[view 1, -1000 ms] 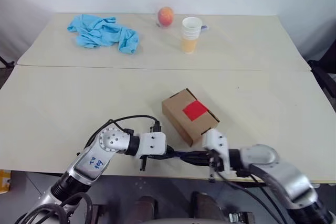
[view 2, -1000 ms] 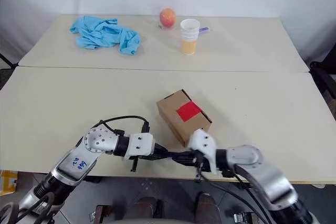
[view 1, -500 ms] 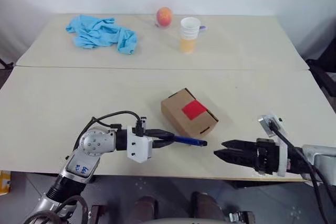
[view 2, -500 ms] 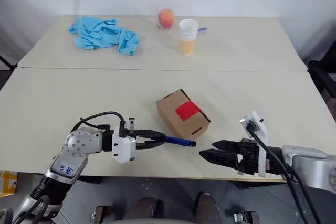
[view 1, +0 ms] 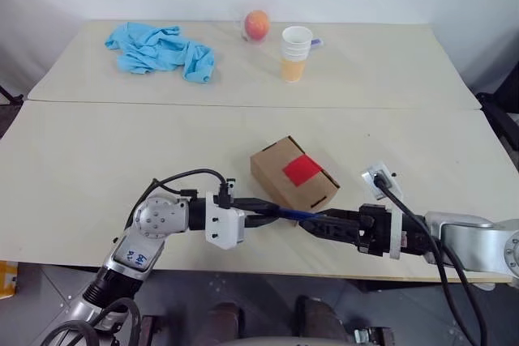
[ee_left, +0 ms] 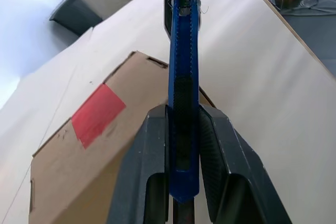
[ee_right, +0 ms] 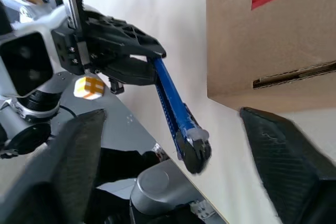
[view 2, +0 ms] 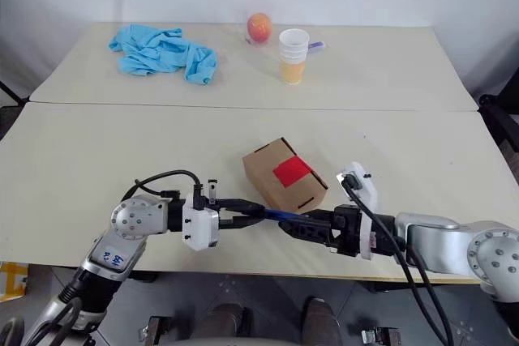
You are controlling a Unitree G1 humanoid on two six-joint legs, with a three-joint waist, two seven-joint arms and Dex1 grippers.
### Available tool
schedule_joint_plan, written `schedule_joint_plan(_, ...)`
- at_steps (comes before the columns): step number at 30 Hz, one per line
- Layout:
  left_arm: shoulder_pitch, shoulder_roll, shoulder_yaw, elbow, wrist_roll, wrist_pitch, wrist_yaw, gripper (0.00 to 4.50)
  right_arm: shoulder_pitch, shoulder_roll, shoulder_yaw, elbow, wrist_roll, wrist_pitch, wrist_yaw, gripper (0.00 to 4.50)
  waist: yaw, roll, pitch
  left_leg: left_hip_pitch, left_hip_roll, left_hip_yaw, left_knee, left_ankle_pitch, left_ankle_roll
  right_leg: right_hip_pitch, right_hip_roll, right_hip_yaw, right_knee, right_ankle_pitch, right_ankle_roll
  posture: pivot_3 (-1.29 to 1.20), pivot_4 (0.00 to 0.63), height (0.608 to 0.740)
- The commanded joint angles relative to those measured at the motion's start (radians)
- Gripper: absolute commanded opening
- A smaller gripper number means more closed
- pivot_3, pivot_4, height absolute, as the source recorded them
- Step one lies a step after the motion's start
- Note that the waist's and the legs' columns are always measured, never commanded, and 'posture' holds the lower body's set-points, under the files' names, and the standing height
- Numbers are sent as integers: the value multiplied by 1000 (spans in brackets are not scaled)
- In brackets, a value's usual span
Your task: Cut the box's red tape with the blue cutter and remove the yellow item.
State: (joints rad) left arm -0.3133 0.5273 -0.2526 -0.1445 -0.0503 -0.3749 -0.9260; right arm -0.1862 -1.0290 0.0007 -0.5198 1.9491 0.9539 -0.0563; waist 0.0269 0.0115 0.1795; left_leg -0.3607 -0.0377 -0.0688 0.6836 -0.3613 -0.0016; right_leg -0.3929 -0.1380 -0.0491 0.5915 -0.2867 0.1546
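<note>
The box (view 1: 292, 180) lies closed near the table's front edge, with the red tape (view 1: 302, 169) square on its top. Just in front of it, my left gripper (view 1: 253, 210) is shut on the blue cutter (view 1: 285, 214), which lies level and points right. The left wrist view shows the fingers (ee_left: 152, 156) clamping the cutter (ee_left: 182, 72) beside the box (ee_left: 100, 182). My right gripper (view 1: 308, 223) faces it, open, its fingers (ee_right: 73, 166) spread wide on either side of the cutter's free end (ee_right: 192, 145). The yellow item is on the floor.
On the far table lie a light-blue cloth (view 1: 160, 49), an orange-red fruit (view 1: 256, 24) and a stack of paper cups (view 1: 296, 53). A seam (view 1: 122, 103) divides the two tabletops. The near table edge (view 1: 268, 262) runs just below both grippers.
The right gripper let go of the cutter, drew away to the right with its fingers open, and has come back round the cutter's free end. The left gripper kept hold and rose slightly.
</note>
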Motion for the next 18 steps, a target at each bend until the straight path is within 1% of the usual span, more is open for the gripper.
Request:
schedule_joint_plan(1,-15,-8,-4,-36,3,6,18,462,-19,21,15,-11,23,-23,-22,2852,0,0,0,0,0,0,0,0,0,0,0,0,0,0,0,0,150,740)
schedule_joint_plan(4,-16,-9,-8,-42,2,10,17,462,-26,38,21,-8,23,-37,-35,1855,0,0,0,0,0,0,0,0,0,0,0,0,0,0,0,0,150,740)
schedule_joint_plan(18,-20,-15,-14,-43,4,10,17,462,-29,53,23,10,21,-33,-35,1855,0,0,0,0,0,0,0,0,0,0,0,0,0,0,0,0,150,740)
